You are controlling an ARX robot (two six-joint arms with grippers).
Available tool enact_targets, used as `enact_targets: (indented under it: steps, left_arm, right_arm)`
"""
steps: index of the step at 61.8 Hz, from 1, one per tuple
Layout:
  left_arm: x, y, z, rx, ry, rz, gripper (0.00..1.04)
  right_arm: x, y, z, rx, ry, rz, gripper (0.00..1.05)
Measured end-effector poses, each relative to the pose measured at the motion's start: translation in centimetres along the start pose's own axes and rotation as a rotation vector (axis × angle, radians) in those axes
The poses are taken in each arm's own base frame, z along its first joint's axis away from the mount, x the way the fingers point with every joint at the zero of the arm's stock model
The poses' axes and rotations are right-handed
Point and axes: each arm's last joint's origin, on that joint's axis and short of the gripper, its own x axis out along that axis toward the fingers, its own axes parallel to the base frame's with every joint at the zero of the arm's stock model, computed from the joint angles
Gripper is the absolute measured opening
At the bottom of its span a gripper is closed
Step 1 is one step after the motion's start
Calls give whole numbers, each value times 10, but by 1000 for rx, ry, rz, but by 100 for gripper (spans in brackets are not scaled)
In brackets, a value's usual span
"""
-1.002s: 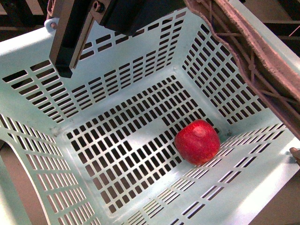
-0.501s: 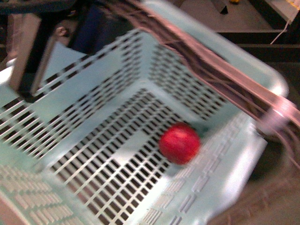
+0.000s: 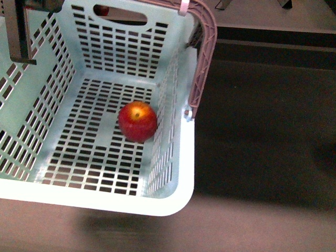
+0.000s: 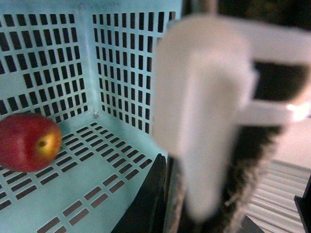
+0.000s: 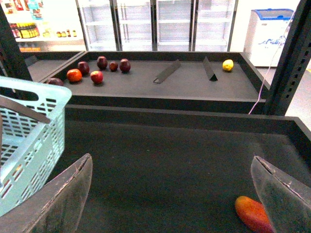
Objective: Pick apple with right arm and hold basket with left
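Mint-green plastic fills most of my front view: the basket (image 3: 173, 199) hangs just above the dark counter (image 3: 262, 131), casting a shadow beneath its near rim, which tells me it is being carried and not parked. Its pink handle (image 3: 203, 58) has flopped over the basket's right wall, leaving the mouth clear from above.

At the basket's far left wall sits my left gripper (image 3: 18, 37). It looks clamped on that wall, though the left wrist view is too blurred for me to see both jaws plainly. Holding there keeps the arm out of the basket's middle.

My right gripper (image 5: 172, 194) is outside the basket, to its right, over the counter, with its jaws spread wide and nothing between them.

The apple (image 3: 137, 121) lies inside the basket on the slotted floor, close against the right wall, stem dimple up. As I judge it, the pick is done and only the holding remains.

Beyond the basket a raised shelf (image 5: 160, 77) carries dark red fruits (image 5: 102, 62) and a yellow fruit (image 5: 228, 64). An orange-red fruit (image 5: 252, 213) lies on the counter, well apart from the basket, near my right gripper's outer finger.
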Motion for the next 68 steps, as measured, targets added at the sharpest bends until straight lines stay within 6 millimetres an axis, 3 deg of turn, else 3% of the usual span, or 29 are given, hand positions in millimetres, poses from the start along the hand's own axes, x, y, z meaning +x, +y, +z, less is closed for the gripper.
enact_targets:
  steps: [6, 17, 34, 48, 58, 68]
  left_arm:
    - [11, 9, 9, -10, -19, 21, 7]
    - [35, 45, 26, -10, -36, 143, 7]
    - [39, 57, 33, 14, 27, 150, 7]
    - [30, 73, 50, -27, 26, 158, 7]
    - [22, 81, 57, 2, 18, 182, 34]
    - [13, 76, 58, 30, 41, 181, 61]
  right_arm:
    - [0, 0, 0, 0, 0, 0, 96]
    - [0, 0, 0, 0, 0, 0, 96]
    - [0, 0, 0, 0, 0, 0, 96]
    - [0, 0, 0, 0, 0, 0, 96]
    - [0, 0, 0, 0, 0, 0, 96]
    - [0, 0, 0, 0, 0, 1, 96]
